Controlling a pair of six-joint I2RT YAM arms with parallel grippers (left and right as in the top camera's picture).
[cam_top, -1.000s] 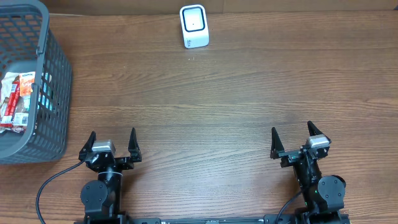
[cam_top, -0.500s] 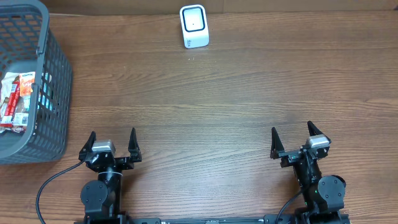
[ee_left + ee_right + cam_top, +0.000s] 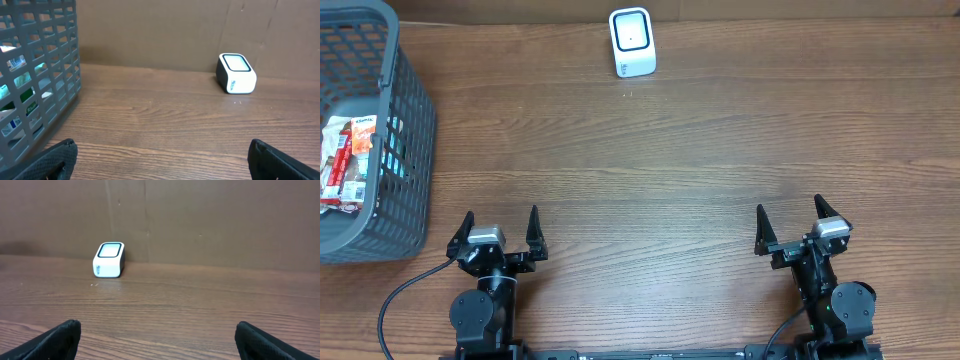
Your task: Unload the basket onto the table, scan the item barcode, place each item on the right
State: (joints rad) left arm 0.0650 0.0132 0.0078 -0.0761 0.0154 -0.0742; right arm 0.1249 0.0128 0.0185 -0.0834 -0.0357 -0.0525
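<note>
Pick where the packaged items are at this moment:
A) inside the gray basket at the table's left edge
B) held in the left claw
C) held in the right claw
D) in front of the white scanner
A: the packets lie inside the gray basket, while the left claw and the right claw stand open and empty, and nothing lies by the white scanner.

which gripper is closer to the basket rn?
Left. The left gripper sits just beside the basket, by its near corner; the right gripper is far across the table.
</note>
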